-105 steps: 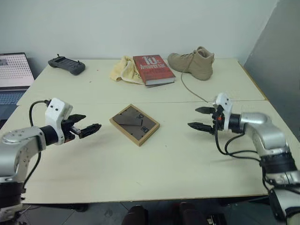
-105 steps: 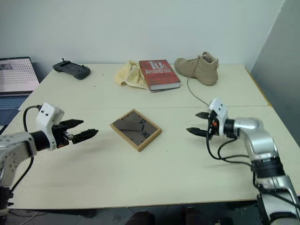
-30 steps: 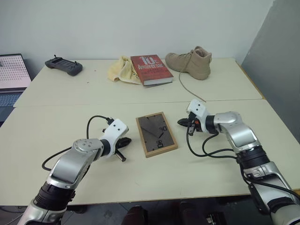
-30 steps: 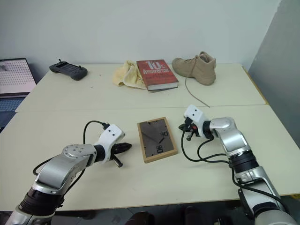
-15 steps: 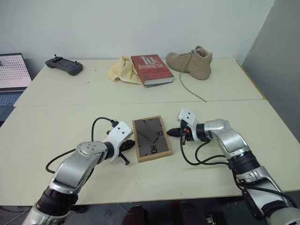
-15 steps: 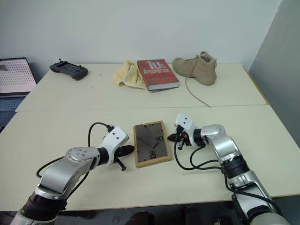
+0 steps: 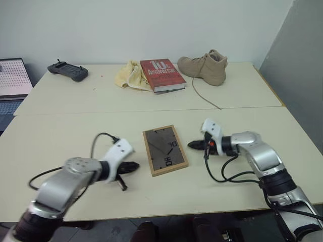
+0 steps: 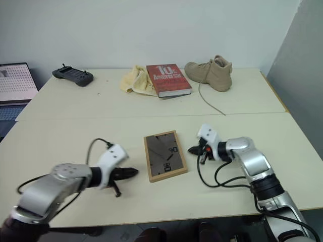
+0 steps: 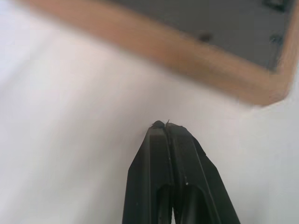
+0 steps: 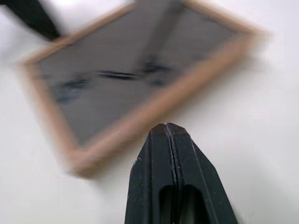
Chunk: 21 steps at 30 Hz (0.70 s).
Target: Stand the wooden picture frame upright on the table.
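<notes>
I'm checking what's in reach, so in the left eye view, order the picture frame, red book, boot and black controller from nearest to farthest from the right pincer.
From the right pincer:
1. Wooden picture frame, lying flat just to its left.
2. Boot, at the tables' far edge, slightly right.
3. Red book, far edge, beside the yellow cloth.
4. Black controller, far left corner.

Light-wood picture frame (image 7: 165, 149), dark brown back

On two joined tables: one wooden picture frame (image 7: 165, 149), one red book (image 7: 162, 75), one tan boot (image 7: 207, 66), one yellow cloth (image 7: 128, 75), one black controller (image 7: 67, 70), one laptop (image 7: 11, 80) alongside.
</notes>
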Tool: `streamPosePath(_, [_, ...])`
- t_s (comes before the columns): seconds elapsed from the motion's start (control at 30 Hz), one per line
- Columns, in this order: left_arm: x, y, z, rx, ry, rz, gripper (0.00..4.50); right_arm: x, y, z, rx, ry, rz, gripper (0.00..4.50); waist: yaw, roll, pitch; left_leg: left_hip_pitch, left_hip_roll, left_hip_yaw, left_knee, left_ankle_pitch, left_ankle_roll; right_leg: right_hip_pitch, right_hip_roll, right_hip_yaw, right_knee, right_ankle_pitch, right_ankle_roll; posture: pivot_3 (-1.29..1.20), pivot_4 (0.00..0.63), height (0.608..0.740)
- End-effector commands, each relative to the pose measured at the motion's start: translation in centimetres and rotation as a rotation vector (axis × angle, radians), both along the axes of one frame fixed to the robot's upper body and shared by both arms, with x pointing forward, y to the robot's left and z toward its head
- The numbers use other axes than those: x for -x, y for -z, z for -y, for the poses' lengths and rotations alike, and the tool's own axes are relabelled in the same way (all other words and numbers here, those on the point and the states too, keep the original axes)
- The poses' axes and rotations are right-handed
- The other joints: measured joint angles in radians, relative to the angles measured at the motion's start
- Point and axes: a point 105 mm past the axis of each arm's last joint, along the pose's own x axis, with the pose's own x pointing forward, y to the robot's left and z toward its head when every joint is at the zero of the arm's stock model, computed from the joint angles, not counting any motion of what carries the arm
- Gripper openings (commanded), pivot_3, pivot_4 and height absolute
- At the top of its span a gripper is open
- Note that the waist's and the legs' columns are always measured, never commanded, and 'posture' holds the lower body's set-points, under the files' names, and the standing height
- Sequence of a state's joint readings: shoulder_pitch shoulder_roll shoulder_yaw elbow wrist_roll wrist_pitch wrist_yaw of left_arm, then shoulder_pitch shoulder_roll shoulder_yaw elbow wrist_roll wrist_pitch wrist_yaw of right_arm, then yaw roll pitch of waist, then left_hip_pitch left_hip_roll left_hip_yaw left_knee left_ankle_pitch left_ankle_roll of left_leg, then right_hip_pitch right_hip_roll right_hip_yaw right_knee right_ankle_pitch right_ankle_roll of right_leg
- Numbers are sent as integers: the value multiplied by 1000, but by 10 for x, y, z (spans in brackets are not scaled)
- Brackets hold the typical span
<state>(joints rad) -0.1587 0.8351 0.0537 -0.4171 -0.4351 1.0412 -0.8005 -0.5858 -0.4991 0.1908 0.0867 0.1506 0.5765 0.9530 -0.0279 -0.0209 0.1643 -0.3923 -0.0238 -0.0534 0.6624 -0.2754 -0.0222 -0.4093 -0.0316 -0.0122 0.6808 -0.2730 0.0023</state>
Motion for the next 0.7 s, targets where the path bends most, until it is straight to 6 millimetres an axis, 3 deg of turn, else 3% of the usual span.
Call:
streamPosePath(0.03, [20, -30, 9, 429, 18, -214, 728, -13, -11, -5, 1, 33, 114, 0, -1, 0, 0, 0, 0, 0, 0, 0, 0, 0, 0, 0, 0, 0, 0, 0, 150, 740])
streamPosePath(0.13, [22, -44, 6, 666, -22, -332, 1524, -17, -2, -10, 28, 30, 135, 0, -1, 0, 0, 0, 0, 0, 1, 0, 0, 0, 0, -1, 0, 0, 0, 0, 150, 740])
streamPosePath(0.2, [20, -39, -1, 777, -76, -425, 1841, -20, 6, -14, 44, 30, 144, 0, -1, 0, 0, 0, 0, 0, 1, 0, 0, 1, 0, -1, 0, 0, 0, 0, 150, 740])
streamPosePath(0.37, [17, -13, -8, 847, -195, -553, 3006, -18, 16, -23, 58, 1, 143, 0, -4, 0, 0, 1, 0, 0, 1, 0, 0, 1, 0, 1, 1, 0, 0, 0, 150, 740])
streamPosePath(0.57, [13, 6, 0, 887, -244, -626, 4450, -10, 21, -36, 47, -32, 125, 0, -2, 0, 0, 2, 0, 0, 1, 1, -2, 1, 0, 1, 1, 0, 0, 0, 150, 740])
streamPosePath(0.7, [14, 21, 12, 882, -247, -673, 4492, -6, 22, -44, 39, -52, 114, 0, -2, 0, 0, 2, 0, 0, 1, 2, -4, 1, 0, 1, 1, 0, 0, 0, 150, 740])
